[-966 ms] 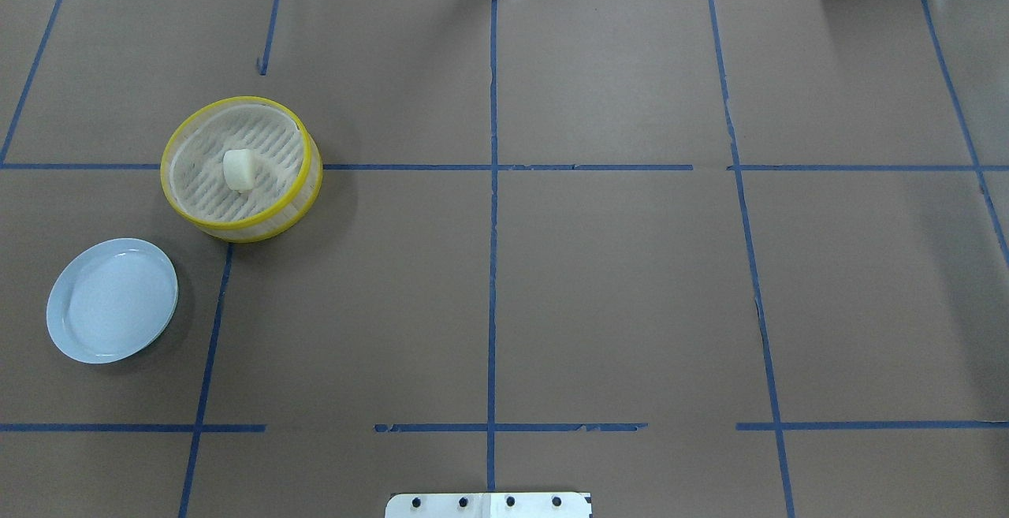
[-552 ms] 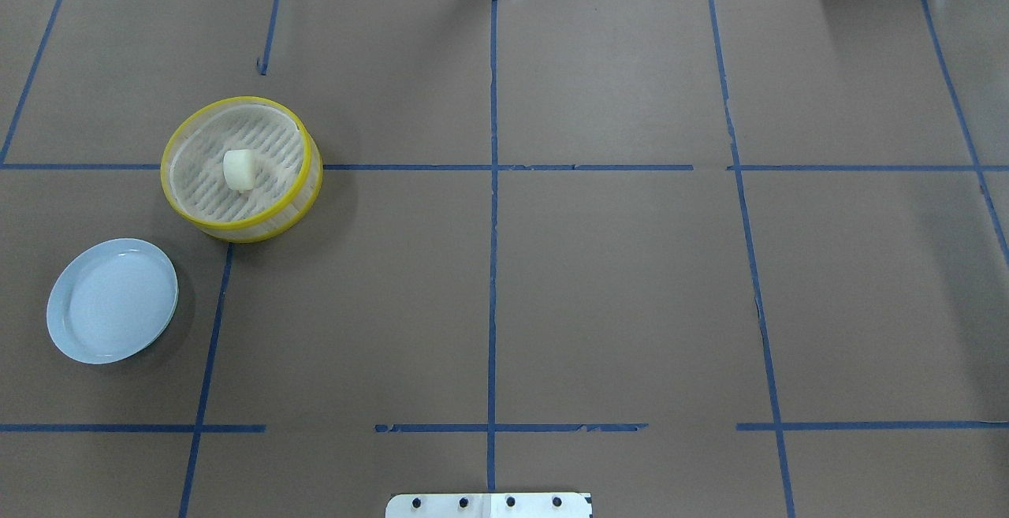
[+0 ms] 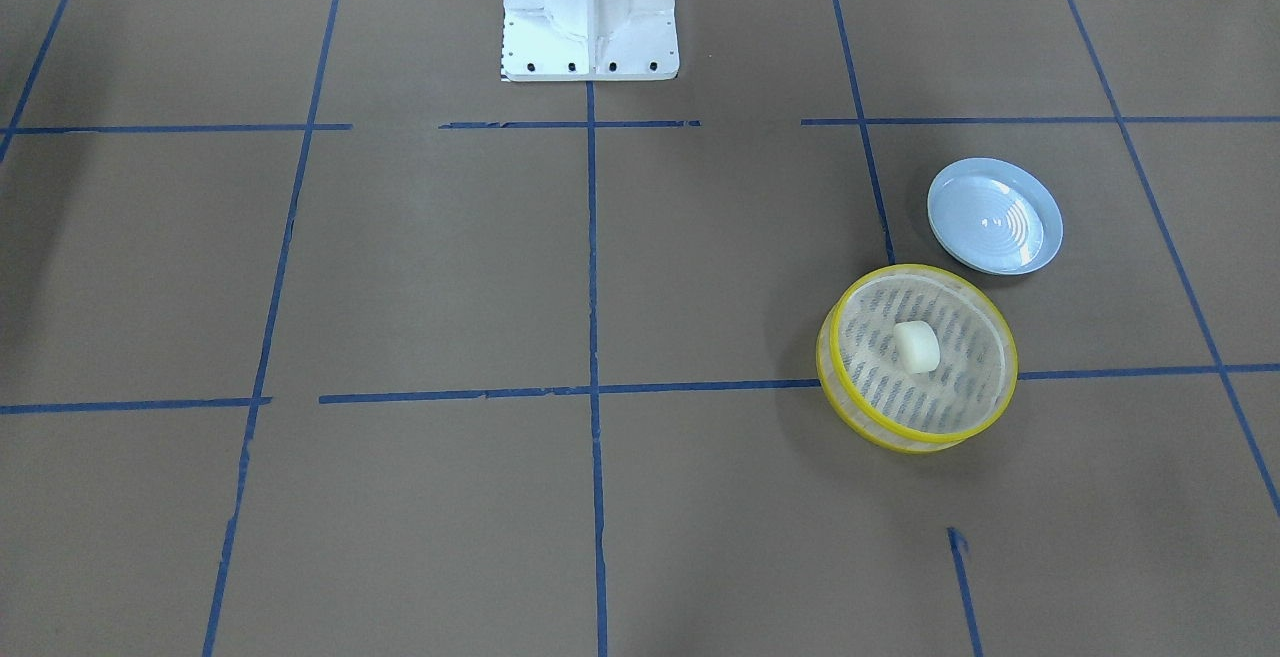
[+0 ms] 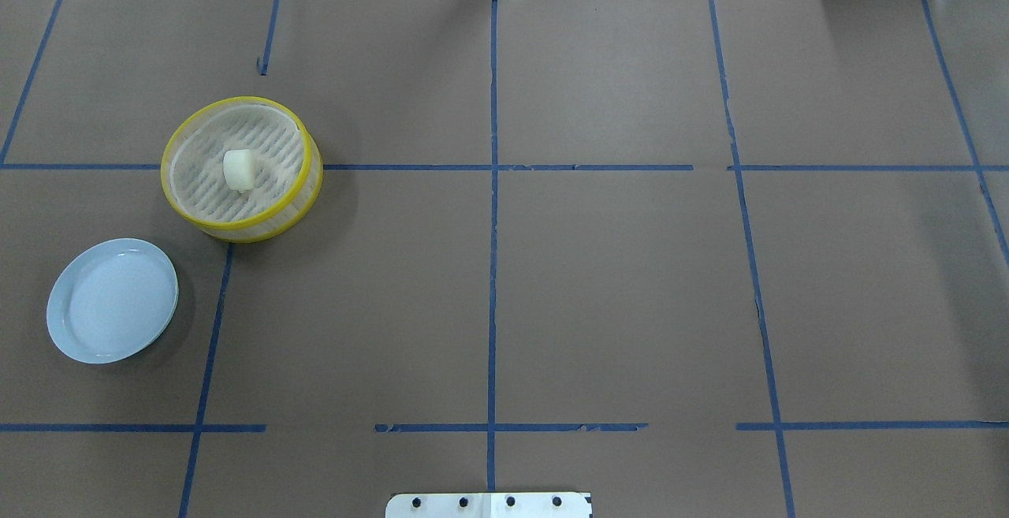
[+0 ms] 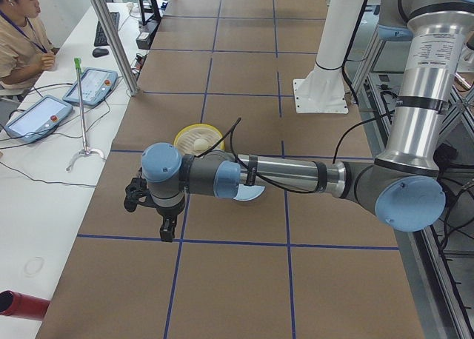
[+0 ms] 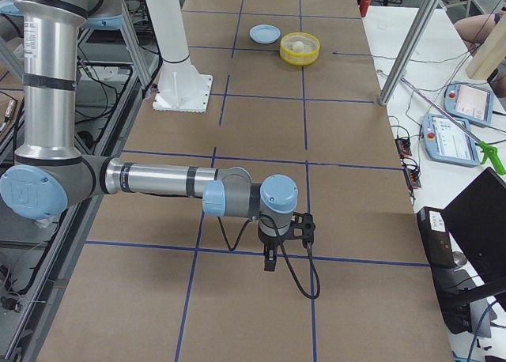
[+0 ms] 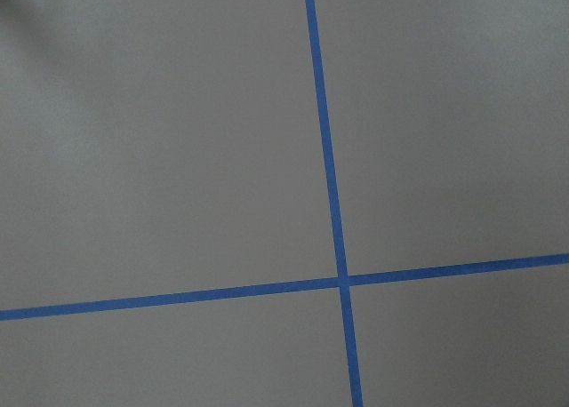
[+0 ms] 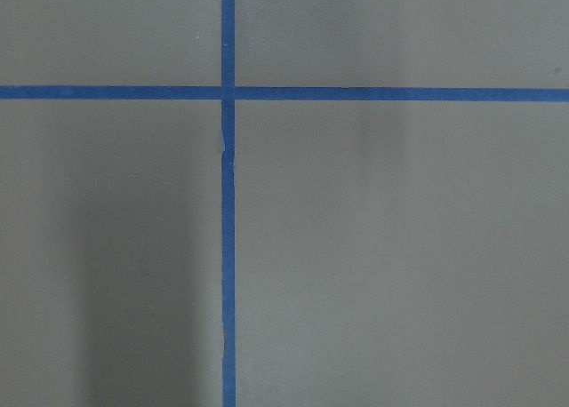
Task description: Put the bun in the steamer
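The cream-white bun (image 4: 239, 169) lies in the middle of the yellow-rimmed steamer (image 4: 183, 214) on the table's left half. It also shows in the front view, bun (image 3: 916, 346) inside steamer (image 3: 850, 407), and far off in the right side view (image 6: 300, 45). Neither gripper shows in the overhead or front views. The left gripper (image 5: 152, 217) hangs over the table's left end, away from the steamer (image 5: 194, 129). The right gripper (image 6: 273, 255) hangs over the right end. I cannot tell whether either is open or shut. Both wrist views show only brown paper and blue tape.
An empty light-blue plate (image 4: 112, 299) sits near the steamer, closer to the robot, and shows in the front view (image 3: 995, 216). The white robot base (image 3: 588, 7) stands at the table's middle edge. Operators' tablets (image 5: 33, 117) lie on the side desk.
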Robot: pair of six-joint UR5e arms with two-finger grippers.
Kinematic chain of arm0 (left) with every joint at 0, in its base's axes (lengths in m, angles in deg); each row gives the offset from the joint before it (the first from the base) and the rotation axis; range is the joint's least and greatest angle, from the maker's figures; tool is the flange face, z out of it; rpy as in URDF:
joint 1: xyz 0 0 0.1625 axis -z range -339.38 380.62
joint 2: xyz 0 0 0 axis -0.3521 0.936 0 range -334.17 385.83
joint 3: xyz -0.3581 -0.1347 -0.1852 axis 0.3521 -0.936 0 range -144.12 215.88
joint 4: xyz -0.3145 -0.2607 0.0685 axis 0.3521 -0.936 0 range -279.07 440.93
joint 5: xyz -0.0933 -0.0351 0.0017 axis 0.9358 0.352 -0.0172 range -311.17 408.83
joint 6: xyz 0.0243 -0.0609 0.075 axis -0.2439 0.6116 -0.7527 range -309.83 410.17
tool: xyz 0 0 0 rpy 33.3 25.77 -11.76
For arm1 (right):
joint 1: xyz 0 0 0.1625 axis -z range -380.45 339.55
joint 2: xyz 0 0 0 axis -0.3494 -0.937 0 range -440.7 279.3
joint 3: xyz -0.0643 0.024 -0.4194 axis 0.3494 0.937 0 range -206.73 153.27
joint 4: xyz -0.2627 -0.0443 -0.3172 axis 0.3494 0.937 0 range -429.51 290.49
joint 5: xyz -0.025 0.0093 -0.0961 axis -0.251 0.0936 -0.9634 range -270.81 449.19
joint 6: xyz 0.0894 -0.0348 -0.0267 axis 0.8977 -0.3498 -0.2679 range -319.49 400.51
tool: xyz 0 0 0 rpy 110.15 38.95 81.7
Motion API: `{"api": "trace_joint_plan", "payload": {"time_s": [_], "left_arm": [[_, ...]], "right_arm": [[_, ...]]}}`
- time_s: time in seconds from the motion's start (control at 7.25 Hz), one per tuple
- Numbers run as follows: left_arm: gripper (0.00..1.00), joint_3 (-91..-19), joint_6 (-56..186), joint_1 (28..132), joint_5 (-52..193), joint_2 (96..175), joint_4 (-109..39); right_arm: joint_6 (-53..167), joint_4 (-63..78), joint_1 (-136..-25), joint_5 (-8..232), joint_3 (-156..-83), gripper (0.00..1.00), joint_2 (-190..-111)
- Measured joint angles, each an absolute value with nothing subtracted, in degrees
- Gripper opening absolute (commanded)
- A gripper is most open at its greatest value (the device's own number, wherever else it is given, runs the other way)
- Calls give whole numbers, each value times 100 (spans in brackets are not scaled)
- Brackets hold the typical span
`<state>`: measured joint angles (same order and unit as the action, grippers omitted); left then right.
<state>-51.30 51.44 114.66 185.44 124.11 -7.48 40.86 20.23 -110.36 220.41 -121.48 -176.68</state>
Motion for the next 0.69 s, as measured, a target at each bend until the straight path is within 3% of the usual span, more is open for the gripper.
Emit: {"api": "trace_joint_plan", "payload": {"time_s": [0.69], "left_arm": [[100, -5193, 5245, 11459, 18586, 12375, -312]], "right_arm": [[4086, 2023, -11036, 22041, -12148, 100, -17668]]}}
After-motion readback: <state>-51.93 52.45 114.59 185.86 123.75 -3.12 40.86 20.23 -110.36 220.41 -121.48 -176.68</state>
